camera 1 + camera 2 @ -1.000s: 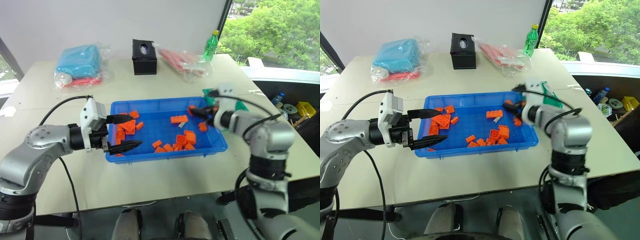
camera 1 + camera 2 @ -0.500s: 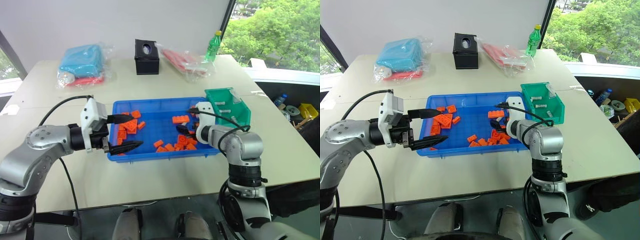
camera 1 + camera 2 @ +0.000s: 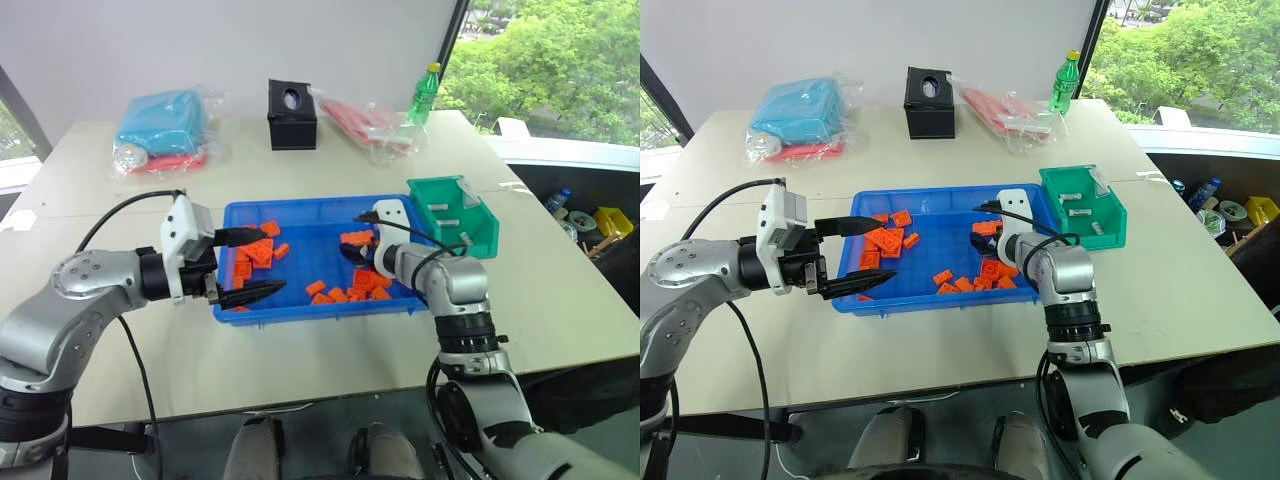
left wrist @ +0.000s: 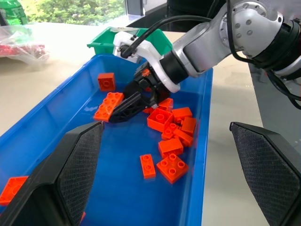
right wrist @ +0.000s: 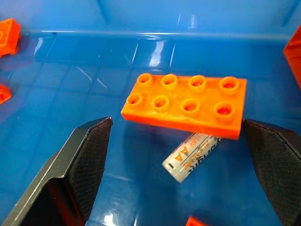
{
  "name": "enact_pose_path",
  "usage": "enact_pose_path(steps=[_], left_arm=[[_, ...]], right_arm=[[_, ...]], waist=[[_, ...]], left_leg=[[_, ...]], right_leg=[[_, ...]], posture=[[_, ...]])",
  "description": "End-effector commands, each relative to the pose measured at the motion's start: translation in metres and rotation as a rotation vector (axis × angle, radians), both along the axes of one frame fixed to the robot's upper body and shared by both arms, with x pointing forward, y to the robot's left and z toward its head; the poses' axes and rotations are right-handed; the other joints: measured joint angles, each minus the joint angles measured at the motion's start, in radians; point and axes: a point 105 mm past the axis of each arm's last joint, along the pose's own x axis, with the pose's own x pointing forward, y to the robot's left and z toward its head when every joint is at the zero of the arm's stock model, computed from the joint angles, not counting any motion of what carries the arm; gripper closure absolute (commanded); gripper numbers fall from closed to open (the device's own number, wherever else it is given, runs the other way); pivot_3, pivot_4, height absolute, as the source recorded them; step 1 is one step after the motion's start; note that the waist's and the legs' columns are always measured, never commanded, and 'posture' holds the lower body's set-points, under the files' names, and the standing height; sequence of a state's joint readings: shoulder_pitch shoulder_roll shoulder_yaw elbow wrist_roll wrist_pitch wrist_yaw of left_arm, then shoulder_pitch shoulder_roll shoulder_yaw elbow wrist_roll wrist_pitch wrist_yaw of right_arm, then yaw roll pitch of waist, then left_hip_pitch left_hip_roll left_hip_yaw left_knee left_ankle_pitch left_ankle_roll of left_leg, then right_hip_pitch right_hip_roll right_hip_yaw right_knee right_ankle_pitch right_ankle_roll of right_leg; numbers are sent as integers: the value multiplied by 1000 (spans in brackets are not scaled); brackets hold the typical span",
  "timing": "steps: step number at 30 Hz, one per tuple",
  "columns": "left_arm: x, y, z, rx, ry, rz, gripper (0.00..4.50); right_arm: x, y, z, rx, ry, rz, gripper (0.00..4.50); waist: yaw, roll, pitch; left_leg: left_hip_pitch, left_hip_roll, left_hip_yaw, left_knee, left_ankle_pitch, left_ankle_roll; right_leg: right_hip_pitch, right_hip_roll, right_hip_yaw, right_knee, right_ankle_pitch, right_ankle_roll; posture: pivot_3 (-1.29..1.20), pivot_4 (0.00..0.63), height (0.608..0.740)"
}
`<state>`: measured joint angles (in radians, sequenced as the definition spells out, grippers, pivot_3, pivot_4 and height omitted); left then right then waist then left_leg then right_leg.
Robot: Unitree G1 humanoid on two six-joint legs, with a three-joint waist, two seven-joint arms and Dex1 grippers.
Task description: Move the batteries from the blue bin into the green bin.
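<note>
Reaching for the next battery (image 5: 195, 157), half tucked under an orange brick (image 5: 184, 103) in the blue bin (image 3: 300, 312). Right gripper (image 4: 123, 109) spread wide above it, empty. Likely next: descend and close. Left gripper (image 3: 250, 266) open at the bin's edge; green bin (image 3: 481, 233) alongside.

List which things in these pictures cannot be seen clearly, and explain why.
- AA battery: right wrist view, upper end hidden under an eight-stud orange brick.
- Batteries in the green bin: right eye view, too small to count.
- Left gripper: left wrist view, fingers cut off by the frame edge.
</note>
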<state>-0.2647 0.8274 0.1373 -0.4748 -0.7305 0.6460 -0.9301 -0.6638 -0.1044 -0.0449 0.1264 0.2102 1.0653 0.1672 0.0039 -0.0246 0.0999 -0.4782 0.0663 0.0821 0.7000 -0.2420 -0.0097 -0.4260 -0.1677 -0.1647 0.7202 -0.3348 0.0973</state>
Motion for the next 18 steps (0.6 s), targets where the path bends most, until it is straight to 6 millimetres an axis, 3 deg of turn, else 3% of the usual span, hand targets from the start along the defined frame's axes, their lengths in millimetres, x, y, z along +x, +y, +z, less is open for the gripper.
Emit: enact_pose_path(steps=[1,3,9,13,18], left_arm=[[-2,2,12,2,-61,4,0],[-2,2,13,0,-62,6,0],[1,1,14,-7,-66,3,0],[4,0,15,-11,-70,-3,0],[6,-1,14,-13,-70,-11,0]], right_arm=[[-5,5,-6,13,23,20,520],[-7,3,-5,12,20,23,1256],[-10,-3,0,0,9,23,4365],[-11,-10,11,-11,-12,32,4365],[-1,-34,51,42,-93,-20,4365]], waist=[[-1,0,0],[0,0,0],[1,0,0],[5,1,0],[6,3,2]], left_leg=[[0,0,0,0,0,0],[0,0,0,0,0,0],[0,0,0,0,0,0],[0,0,0,0,0,0],[-1,0,0,0,0,0]], right_leg=[[0,0,0,0,0,0],[0,0,0,0,0,0],[0,0,0,0,0,0],[0,0,0,0,0,0],[-1,0,0,0,0,0]], posture=[[0,150,630],[0,150,630],[0,150,630],[0,150,630],[0,150,630]])
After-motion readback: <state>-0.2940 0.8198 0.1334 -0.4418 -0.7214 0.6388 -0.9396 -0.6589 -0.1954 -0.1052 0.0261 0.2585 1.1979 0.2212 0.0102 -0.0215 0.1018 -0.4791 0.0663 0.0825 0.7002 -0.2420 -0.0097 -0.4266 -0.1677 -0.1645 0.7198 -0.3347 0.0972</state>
